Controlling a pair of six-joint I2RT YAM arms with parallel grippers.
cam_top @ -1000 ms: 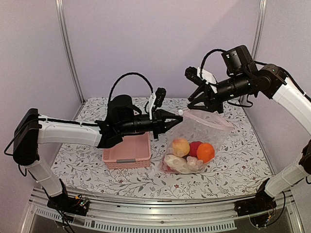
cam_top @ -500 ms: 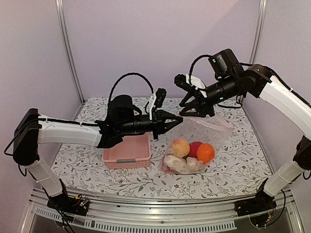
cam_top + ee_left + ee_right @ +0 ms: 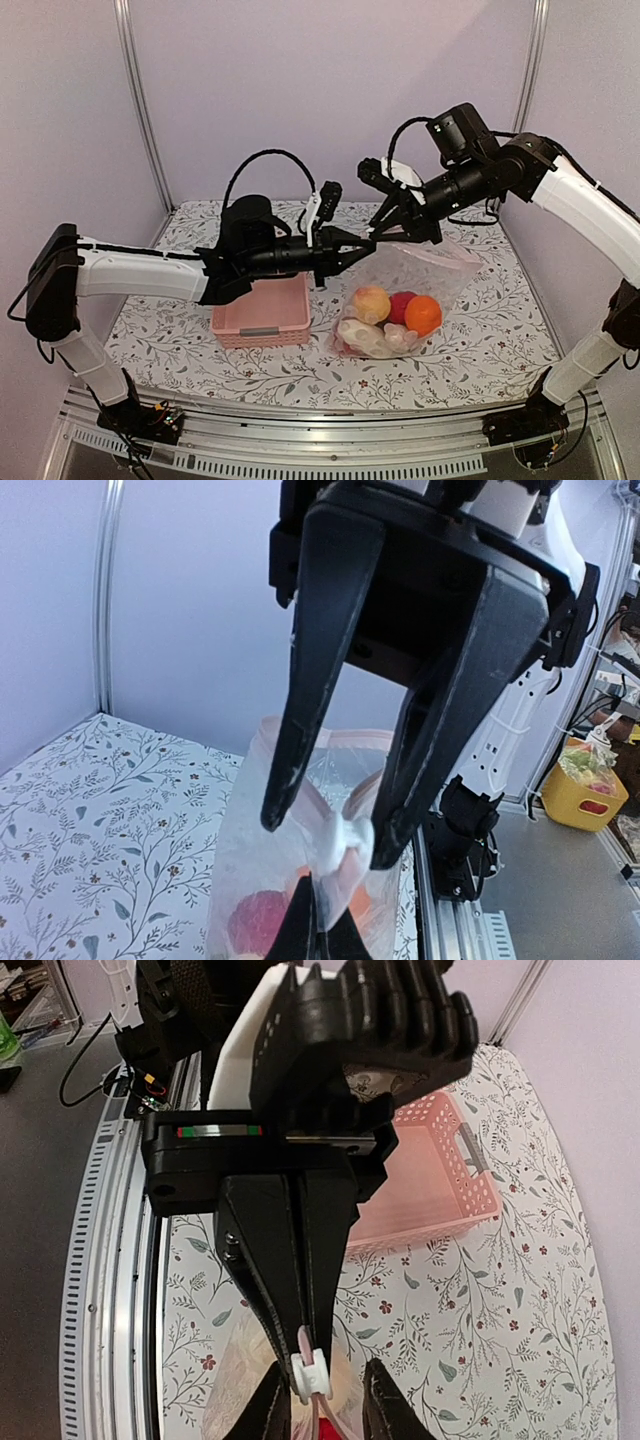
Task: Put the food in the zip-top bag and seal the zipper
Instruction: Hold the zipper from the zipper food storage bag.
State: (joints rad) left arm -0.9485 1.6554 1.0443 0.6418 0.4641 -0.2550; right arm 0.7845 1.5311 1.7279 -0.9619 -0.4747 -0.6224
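From above, the food [image 3: 390, 312] already lies inside the zip-top bag [image 3: 410, 290], which stands on the floral surface [image 3: 500, 330] just right of the pink basket [image 3: 262, 310], so the loading looks done and the sealing step is in hand. The left claw [image 3: 362, 247] pinches the bag's near-left top corner, and the right claw [image 3: 385, 229] sits right beside it at the same end of the mouth; the zipper [image 3: 425, 240] runs from that corner away to the right, its long axis roughly level and slanting slightly toward the near right, with the bag hanging below it and its belly resting on the surface. From the left wrist, the right claw [image 3: 322, 835] hangs down with its jaws parted a narrow way, straddling a small white slider tab [image 3: 345, 838] at the bag's [image 3: 270, 880] top edge; whether the pads press the tab I cannot tell. The left claw's own tips [image 3: 318, 920] are closed together on the plastic just beneath. From the right wrist, the left claw [image 3: 305, 1355] shows clamped tight on the bag edge with the white tab [image 3: 312, 1370] at its tip, and the right claw [image 3: 325, 1405] is slightly open on either side. The next move, I judge, calls for the right claw to close on the tab and draw it along the zipper line away from the left claw, which must anchor the corner.
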